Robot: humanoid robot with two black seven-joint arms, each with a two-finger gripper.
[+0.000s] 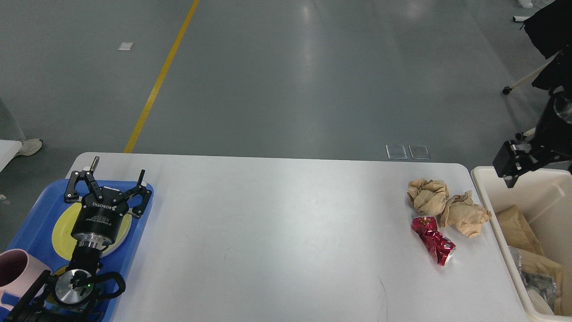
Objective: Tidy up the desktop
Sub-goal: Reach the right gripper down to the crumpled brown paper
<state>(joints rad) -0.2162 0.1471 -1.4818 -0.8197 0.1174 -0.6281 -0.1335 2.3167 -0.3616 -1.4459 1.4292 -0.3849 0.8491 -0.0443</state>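
A single head view looks forward and steeply down from the near edge of the white counter [277, 223], close enough that its near corners are cropped. The grey floor [290, 76] fills the upper half.

A blue tray [33, 214] lies under the left tool, carrying a yellow plate [62, 228] directly beneath it and a pink mug [13, 268] nearer the view's edge. Below the right tool stands a cream bin [487, 179] holding brown paper [516, 230] and clear plastic. Just left of the bin, two crumpled brown paper balls [426, 194] [464, 214] touch each other, with a crushed red can [432, 239] beside them. A yellow line [156, 82] crosses the grey floor beyond.
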